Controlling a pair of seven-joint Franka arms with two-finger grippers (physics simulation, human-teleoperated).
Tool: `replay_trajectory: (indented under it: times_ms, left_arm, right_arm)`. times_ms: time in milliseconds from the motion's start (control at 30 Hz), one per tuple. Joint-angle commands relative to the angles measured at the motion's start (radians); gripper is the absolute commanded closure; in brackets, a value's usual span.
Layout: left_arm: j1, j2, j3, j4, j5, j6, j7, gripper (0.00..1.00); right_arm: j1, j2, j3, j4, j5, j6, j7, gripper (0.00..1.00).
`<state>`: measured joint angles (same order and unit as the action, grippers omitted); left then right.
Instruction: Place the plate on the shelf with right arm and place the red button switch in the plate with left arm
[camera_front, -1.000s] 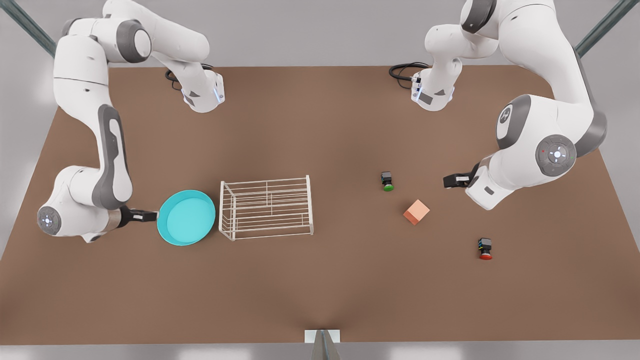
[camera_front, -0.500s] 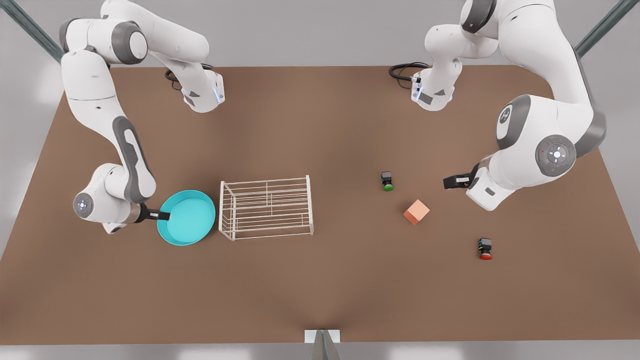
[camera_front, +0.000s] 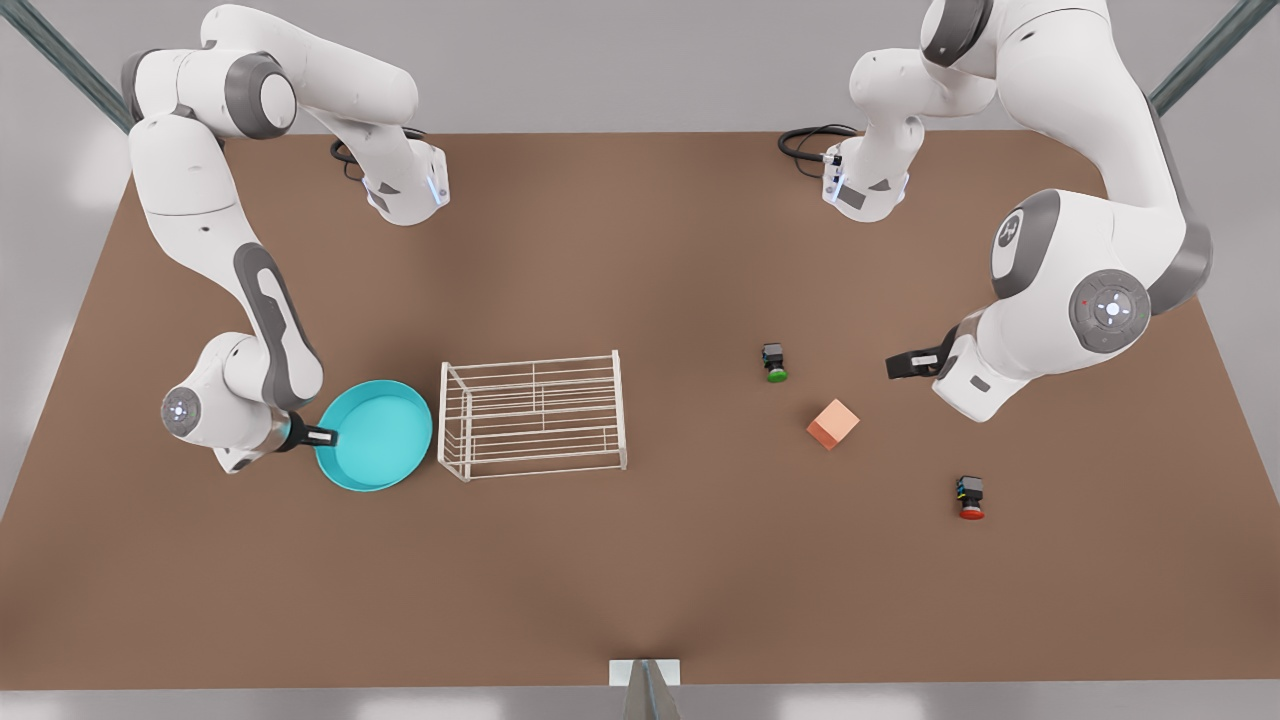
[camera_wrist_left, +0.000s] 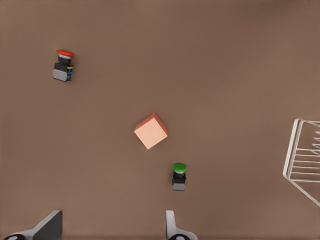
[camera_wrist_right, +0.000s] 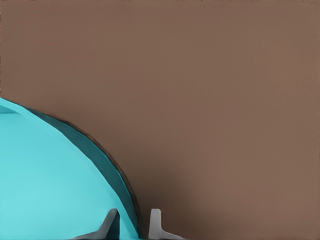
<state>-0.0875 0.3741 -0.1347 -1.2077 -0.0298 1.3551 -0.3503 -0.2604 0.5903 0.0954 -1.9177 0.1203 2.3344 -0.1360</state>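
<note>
The teal plate (camera_front: 380, 435) lies flat on the brown table, just to the front view's left of the white wire shelf (camera_front: 535, 412). My right gripper (camera_front: 322, 436) is at the plate's outer edge, open around the rim. In the right wrist view one finger sits inside the plate (camera_wrist_right: 45, 190) and the other outside it. The red button switch (camera_front: 969, 497) stands on the table toward the front view's right. My left gripper (camera_front: 890, 363) hangs open above the table. In the left wrist view the red button switch (camera_wrist_left: 63, 65) is well away from that gripper (camera_wrist_left: 111, 227).
A switch with a green cap (camera_front: 774, 362) and an orange-pink cube (camera_front: 833, 424) sit between the shelf and the red button switch. In the left wrist view the green-capped switch (camera_wrist_left: 179, 176) is nearest the fingers, the cube (camera_wrist_left: 150, 131) beyond it, the shelf's corner (camera_wrist_left: 302, 160) off to one side.
The right arm has swung in toward the plate and its gripper has reached the rim. The plate has shifted very slightly toward the shelf. The left arm has stayed still.
</note>
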Motion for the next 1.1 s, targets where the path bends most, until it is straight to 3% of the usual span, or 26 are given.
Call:
replay_trajectory:
  times_ms: [0, 367, 633, 933, 1067]
  left_arm:
    - [0.000, -0.001, 0.000, 0.000, 0.001, -0.001, -0.015, 0.00]
    - [-0.005, -0.001, 0.000, 0.000, 0.001, -0.002, -0.015, 0.00]
    - [-0.005, -0.003, 0.000, 0.000, 0.001, -0.007, -0.016, 0.00]
    - [-0.006, -0.003, 0.000, 0.000, 0.001, -0.008, -0.018, 0.00]
    - [-0.006, -0.003, -0.002, 0.000, 0.002, -0.008, -0.018, 0.00]
  right_arm:
    - [0.000, 0.000, 0.000, 0.003, -0.004, 0.002, -0.057, 0.79]
    - [-0.028, -0.055, 0.000, 0.055, 0.015, -0.085, -0.183, 0.79]
    - [-0.017, -0.058, 0.009, 0.361, 0.145, -0.366, -0.271, 0.79]
    - [0.046, -0.029, 0.161, 0.565, 0.303, -0.492, -0.114, 0.79]
    - [0.141, 0.006, 0.176, 0.623, 0.302, -0.484, -0.033, 0.79]
